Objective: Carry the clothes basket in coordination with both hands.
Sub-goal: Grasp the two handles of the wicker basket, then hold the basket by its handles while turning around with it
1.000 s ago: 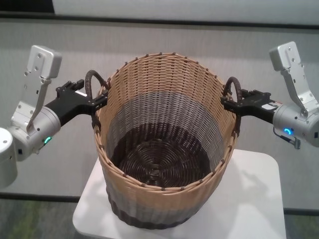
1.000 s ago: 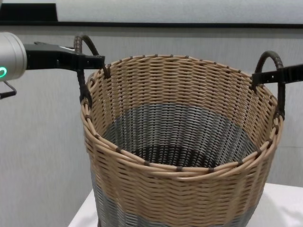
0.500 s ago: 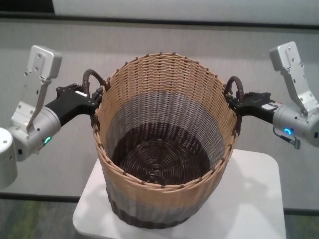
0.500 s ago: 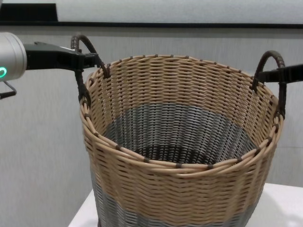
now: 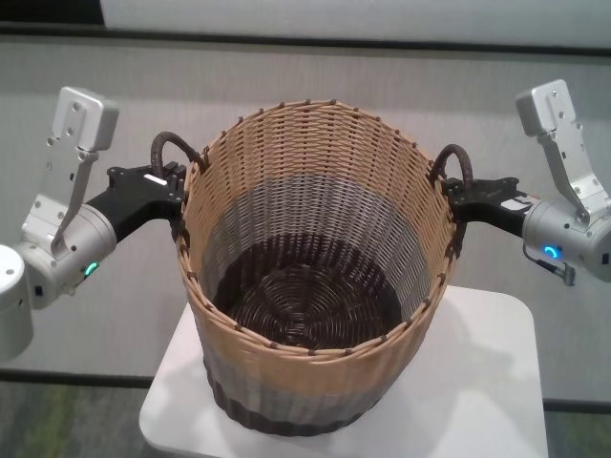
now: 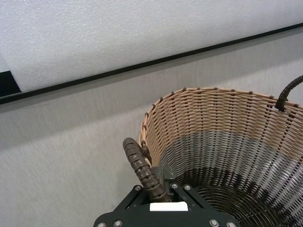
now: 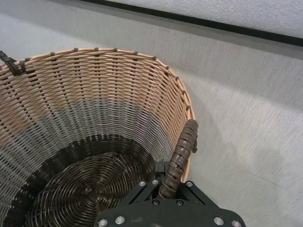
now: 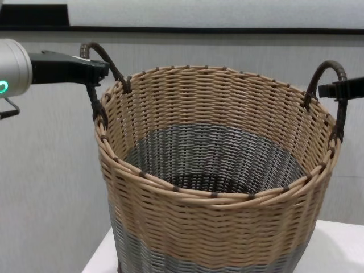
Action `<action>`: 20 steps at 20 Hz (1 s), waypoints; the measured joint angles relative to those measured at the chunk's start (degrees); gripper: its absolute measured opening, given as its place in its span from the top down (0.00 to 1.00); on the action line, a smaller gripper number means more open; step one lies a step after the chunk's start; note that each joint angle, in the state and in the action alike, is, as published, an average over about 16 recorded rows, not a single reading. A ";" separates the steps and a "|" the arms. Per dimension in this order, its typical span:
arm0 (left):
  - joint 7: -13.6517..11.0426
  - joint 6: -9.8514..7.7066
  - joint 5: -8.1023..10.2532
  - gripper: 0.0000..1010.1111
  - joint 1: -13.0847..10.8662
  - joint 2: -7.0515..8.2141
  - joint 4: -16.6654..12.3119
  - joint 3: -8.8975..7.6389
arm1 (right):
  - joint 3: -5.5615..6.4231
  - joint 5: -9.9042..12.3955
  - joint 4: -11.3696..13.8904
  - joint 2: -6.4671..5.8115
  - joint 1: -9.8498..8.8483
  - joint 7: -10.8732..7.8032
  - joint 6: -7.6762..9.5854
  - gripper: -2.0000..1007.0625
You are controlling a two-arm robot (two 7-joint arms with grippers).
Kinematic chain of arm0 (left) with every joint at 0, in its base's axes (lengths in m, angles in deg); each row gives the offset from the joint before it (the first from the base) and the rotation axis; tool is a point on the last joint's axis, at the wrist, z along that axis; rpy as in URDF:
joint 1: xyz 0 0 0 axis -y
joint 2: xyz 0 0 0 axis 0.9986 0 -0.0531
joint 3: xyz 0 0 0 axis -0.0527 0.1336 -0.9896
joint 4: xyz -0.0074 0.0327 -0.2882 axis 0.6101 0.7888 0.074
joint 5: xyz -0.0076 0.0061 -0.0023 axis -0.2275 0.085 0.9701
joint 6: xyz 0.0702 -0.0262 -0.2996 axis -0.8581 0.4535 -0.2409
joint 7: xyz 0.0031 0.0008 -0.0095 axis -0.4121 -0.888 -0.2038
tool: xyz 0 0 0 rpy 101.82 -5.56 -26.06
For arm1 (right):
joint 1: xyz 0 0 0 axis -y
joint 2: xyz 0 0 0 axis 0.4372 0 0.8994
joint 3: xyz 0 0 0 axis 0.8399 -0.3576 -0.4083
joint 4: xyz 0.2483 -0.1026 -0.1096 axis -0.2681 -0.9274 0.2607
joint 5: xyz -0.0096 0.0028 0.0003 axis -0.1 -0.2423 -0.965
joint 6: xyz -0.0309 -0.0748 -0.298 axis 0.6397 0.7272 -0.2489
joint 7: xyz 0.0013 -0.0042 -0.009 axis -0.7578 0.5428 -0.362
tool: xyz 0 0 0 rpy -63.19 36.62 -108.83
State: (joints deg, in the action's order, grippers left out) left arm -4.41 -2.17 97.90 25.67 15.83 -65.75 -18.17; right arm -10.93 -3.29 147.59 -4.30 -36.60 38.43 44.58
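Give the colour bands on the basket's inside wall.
The clothes basket: tan on top, grey in the middle, dark brown base; head view shows it best.

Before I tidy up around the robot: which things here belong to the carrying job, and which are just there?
Job:
- large round woven wicker clothes basket with dark brown loop handles
- left black claw, at the left handle
- right black claw, at the right handle

Just there:
- white table under the basket

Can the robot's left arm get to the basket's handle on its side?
Probably yes: the left gripper already sits at the left handle of the clothes basket, its jaws either side of the loop, with nothing in between.
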 joint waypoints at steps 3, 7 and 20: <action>-0.21 -0.03 -0.08 0.93 0.04 -0.11 -0.19 -0.18 | 0.07 0.02 0.41 -0.24 -0.02 -0.59 -0.25 0.97; -0.49 -0.20 -0.28 0.97 0.24 -0.38 -0.78 -0.54 | 0.40 0.35 1.33 -0.64 -0.03 -1.62 -0.60 0.99; -1.12 -2.48 -1.99 1.00 1.76 -1.24 -5.40 -1.98 | 1.59 3.69 4.72 -2.06 0.17 -4.48 -1.00 0.99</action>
State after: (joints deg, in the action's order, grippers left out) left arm -5.53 -4.65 95.91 27.43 14.59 -71.14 -20.16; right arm -9.35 0.40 152.32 -6.36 -36.43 33.95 43.58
